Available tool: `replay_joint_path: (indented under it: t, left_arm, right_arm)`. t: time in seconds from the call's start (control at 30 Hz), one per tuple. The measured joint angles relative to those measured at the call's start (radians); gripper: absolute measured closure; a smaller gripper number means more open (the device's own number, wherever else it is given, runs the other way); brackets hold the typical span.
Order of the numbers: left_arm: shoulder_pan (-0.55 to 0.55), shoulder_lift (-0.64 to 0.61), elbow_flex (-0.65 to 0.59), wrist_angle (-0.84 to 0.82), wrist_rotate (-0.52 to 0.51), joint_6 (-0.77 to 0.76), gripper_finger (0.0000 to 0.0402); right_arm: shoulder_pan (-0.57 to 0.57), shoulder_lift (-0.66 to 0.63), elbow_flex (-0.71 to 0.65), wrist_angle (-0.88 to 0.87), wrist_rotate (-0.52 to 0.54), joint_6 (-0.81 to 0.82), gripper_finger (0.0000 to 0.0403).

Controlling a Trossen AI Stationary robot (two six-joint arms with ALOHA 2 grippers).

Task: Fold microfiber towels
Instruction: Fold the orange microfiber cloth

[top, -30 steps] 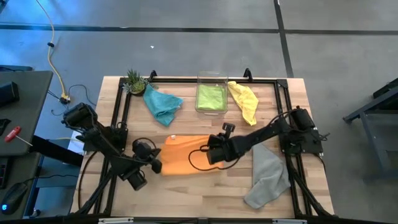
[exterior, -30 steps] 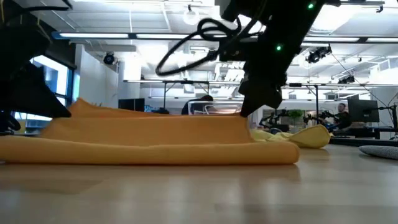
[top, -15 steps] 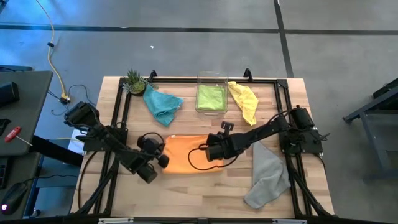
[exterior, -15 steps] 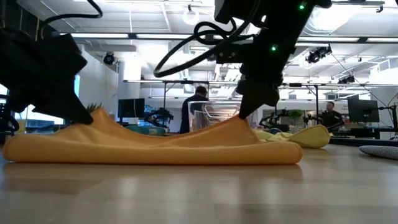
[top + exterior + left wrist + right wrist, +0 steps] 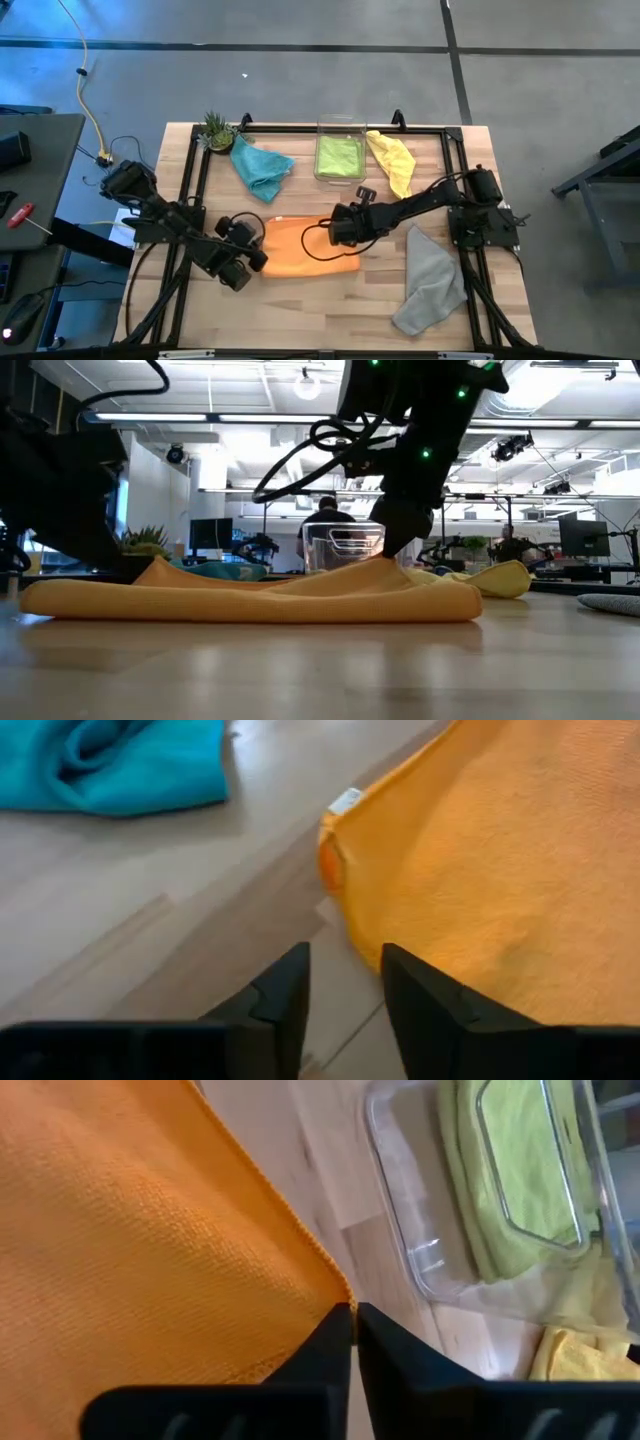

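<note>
- Orange towel (image 5: 305, 246) lies folded on the surface (image 5: 300, 310), between both arms.
- Right gripper (image 5: 352, 1312): fingers pressed together, pinching the orange towel's corner beside the clear bin (image 5: 339, 150).
- Left gripper (image 5: 343, 982): fingers narrowly parted, empty, just off the towel's edge.

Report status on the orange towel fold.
Left gripper open, off the orange towel. Right gripper shut on its far corner. Nothing in the way.

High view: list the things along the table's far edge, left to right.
Small potted plant → teal towel → clear bin holding the lime green towel → yellow towel.
</note>
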Motion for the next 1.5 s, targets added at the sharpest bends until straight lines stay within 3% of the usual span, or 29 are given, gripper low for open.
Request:
replay_joint_path:
  t: [0.17,0.3,0.37,0.43,0.53,0.67,0.9,1.1,1.3,1.5]
  left_arm:
    - [-0.013,-0.085,0.000,-0.021,-0.027,0.083,0.0249]
    - [0.009,-0.136,0.000,0.031,-0.033,0.258,0.0272]
    - [0.030,-0.150,0.000,0.086,0.001,0.379,0.0295]
    - [0.053,-0.153,0.000,0.159,0.043,0.507,0.0322]
    - [0.088,-0.153,0.001,0.242,0.091,0.660,0.0365]
    - [0.126,-0.153,0.001,0.262,0.100,0.730,0.0397]
    - [0.191,-0.130,0.001,0.331,0.114,0.830,0.0400]
    - [0.270,-0.073,0.000,0.359,0.162,0.920,0.0401]
    - [0.312,0.029,0.001,0.425,0.209,0.968,0.0401]
    - [0.313,0.062,0.001,0.406,0.240,0.943,0.0402]
  right_arm:
    - [-0.005,0.000,0.017,-0.017,0.016,-0.016,0.0321]
    - [0.004,-0.016,0.075,-0.135,0.023,0.001,0.0265]
    - [0.024,-0.048,0.085,-0.158,0.013,-0.019,0.0257]
    - [0.049,-0.082,0.083,-0.151,-0.027,-0.039,0.0267]
    - [0.081,-0.148,0.021,-0.076,-0.112,-0.034,0.0318]
    - [0.083,-0.214,-0.116,0.074,-0.111,0.034,0.0392]
    - [0.046,-0.238,-0.282,0.397,-0.234,0.094,0.0349]
    - [-0.006,-0.219,-0.427,0.645,-0.260,0.155,0.0382]
    - [-0.048,-0.219,-0.537,0.775,-0.303,0.171,0.0395]
    - [-0.079,-0.219,-0.574,0.769,-0.302,0.172,0.0402]
